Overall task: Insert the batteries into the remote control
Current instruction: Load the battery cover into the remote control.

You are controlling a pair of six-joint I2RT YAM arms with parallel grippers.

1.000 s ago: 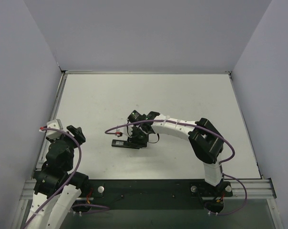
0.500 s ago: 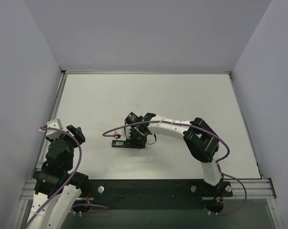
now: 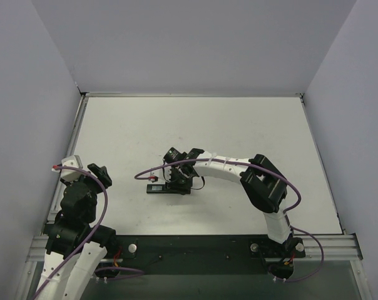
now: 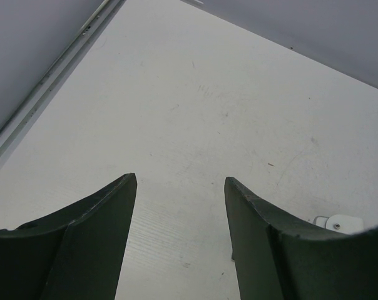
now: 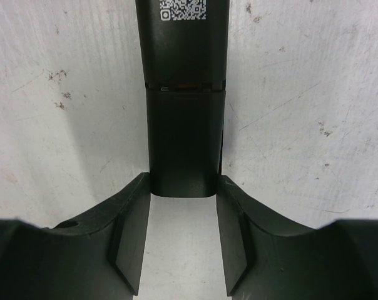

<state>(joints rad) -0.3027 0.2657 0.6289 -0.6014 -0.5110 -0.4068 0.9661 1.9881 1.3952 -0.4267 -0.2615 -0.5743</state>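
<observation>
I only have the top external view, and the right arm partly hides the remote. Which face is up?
Observer: On the right wrist view, the remote control lies with a QR-code label facing up.
Operator: Is the right end effector on it?
Observer: Yes, the right end effector is closed on the remote's near end, touching both long edges.
Operator: Cover on?
Observer: The cover sits in line with the body, a thin seam between them.

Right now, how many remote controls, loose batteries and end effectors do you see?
Remote control: 1
Loose batteries: 0 in view
End effectors: 2, the left end effector and the right end effector
Total: 3
</observation>
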